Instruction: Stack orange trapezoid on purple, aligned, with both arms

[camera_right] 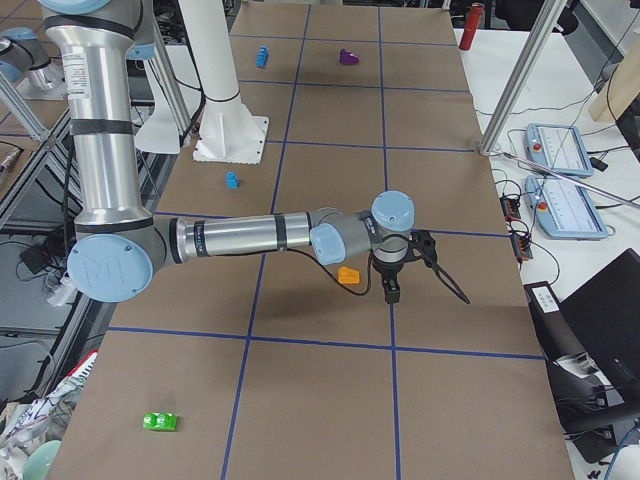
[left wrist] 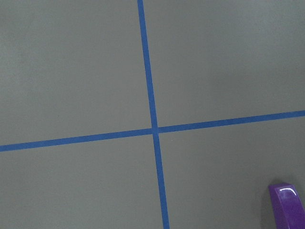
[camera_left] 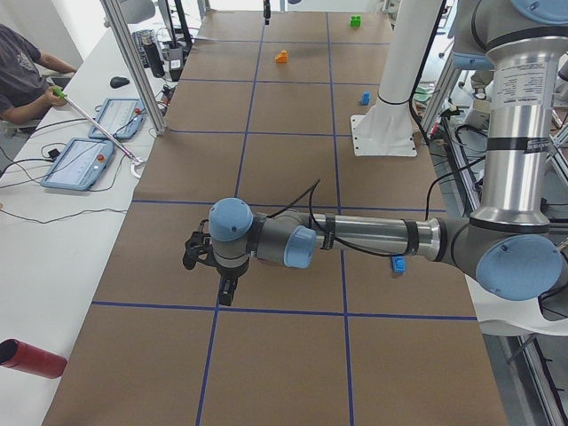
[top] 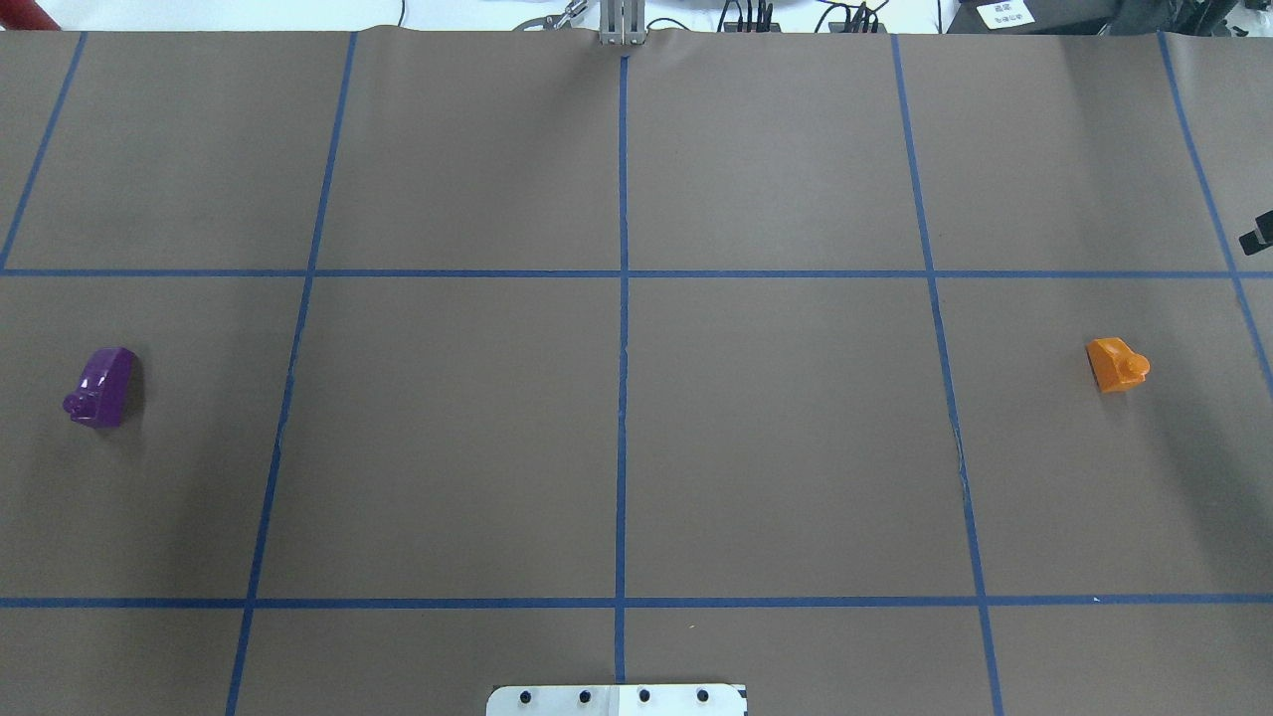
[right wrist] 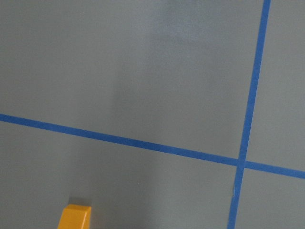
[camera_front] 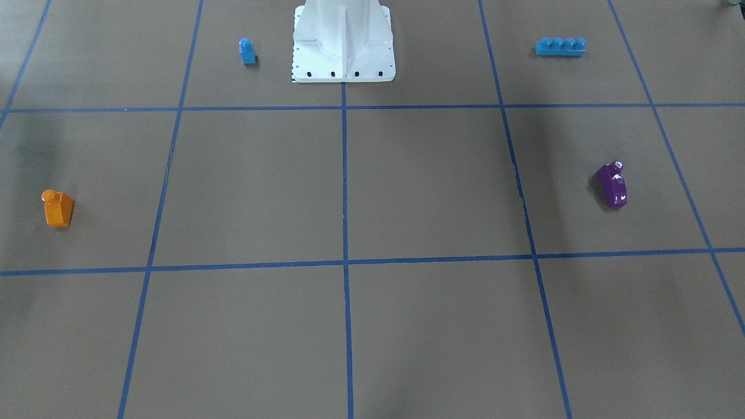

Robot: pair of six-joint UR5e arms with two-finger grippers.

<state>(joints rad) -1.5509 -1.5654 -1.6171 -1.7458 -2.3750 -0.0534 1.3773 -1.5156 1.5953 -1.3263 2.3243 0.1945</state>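
The small glossy plastic orange trapezoid (top: 1116, 365), with 1 round stud on top, stands on the brown paper table (top: 776, 438) far on the robot's right side, inside 1 of the squares drawn by the blue tape lines (top: 623, 298). The small glossy plastic purple block (top: 101, 386), of the same shape, sits far on the robot's left side. The 2 pieces are well apart, with the whole middle of the table between them, and both rest on the paper.

The left arm (camera_left: 373, 235) reaches out high over the table and the left gripper (camera_left: 228, 288) points down. Only a corner of the purple block shows at the lower right of the left wrist view. The right arm (camera_right: 240, 235) reaches out in the same way, and the right gripper (camera_right: 391, 290) hangs well above the table, some way off from the orange trapezoid. For both grippers I cannot tell how far the fingers stand apart.

Near the white base pedestal (camera_front: 343, 52) stand a small blue 1-stud block (camera_front: 247, 51) and a long blue 4-stud brick (camera_front: 560, 46).
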